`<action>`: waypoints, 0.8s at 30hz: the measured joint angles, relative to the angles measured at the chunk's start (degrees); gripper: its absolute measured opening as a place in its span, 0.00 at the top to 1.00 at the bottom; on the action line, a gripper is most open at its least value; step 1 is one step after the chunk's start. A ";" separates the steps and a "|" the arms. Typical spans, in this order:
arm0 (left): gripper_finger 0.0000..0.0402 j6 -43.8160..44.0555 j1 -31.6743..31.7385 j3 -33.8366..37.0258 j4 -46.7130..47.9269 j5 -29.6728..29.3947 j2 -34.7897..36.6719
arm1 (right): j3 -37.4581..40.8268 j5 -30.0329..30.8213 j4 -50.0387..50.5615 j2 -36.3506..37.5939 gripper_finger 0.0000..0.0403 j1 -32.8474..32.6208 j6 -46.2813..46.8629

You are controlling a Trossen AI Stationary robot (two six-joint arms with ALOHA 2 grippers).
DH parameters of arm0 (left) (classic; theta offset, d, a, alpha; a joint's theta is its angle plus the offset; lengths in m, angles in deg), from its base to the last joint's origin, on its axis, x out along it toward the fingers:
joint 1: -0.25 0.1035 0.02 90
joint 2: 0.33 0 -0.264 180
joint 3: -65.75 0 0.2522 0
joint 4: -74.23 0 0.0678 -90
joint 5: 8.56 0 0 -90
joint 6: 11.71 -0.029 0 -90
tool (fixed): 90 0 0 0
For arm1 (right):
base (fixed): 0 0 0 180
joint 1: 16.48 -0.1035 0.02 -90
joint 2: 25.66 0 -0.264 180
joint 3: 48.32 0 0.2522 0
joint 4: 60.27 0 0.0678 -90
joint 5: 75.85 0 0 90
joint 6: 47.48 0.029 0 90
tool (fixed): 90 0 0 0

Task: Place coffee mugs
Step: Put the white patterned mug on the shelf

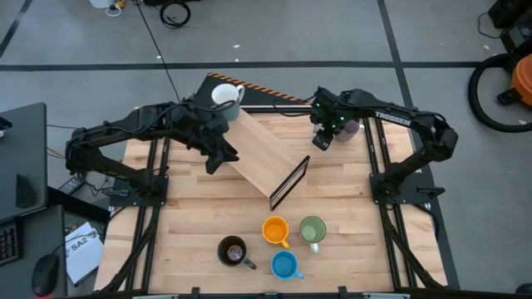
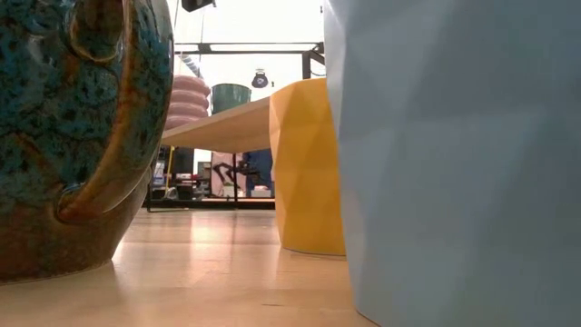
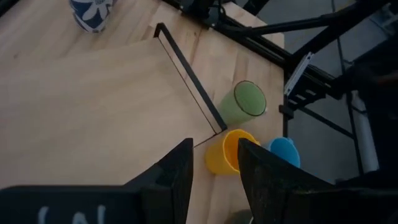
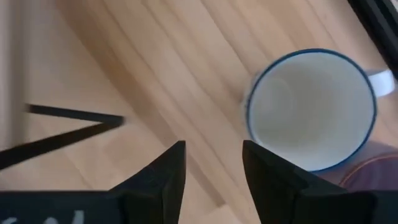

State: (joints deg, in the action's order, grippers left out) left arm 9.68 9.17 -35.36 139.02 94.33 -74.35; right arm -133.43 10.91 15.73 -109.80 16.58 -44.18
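Mugs sit in two groups on the surface (image 1: 183,208). Four wait in a cluster near the front edge: the dark brown mug (image 1: 233,250), the orange mug (image 1: 275,230), the green mug (image 1: 312,229) and the blue mug (image 1: 284,265), close together but apart, probably staged there so either arm can reach them.

A raised wooden shelf (image 1: 262,154) on a black frame runs slantwise across the middle, and it looks like the place the mugs are meant to go. One white mug (image 1: 225,95) already stands at the shelf's far end, near the back edge.

The left tool (image 1: 218,156) hangs over the shelf's left side, fingers parted with nothing between them; its wrist camera looks down across the shelf toward the front cluster. The right tool (image 1: 322,138) is near the back right of the surface, also spread open and empty. Just ahead of its fingers (image 4: 166,174) sits a blue-rimmed white mug (image 4: 311,109), upright, handle pointing away, so I judge this arm is lining up to take it. Something purplish (image 1: 352,126) lies beside that mug, perhaps another mug.
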 joint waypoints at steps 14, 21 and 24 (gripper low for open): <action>0.67 -5.13 0.89 -0.03 0.91 0.48 2.89 | 0.00 7.58 1.59 -10.29 0.60 0.00 -16.87; 0.67 -4.64 0.89 -0.03 1.13 0.48 2.83 | 0.00 9.85 1.27 -14.03 0.68 -0.26 -19.28; 0.67 -4.05 0.89 -0.03 1.15 0.48 2.83 | 0.00 9.56 0.98 -14.24 0.73 -0.37 -20.28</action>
State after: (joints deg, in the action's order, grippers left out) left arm 5.63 10.06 -35.39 140.17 94.81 -71.53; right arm -133.43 20.48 16.71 -124.04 16.21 -64.47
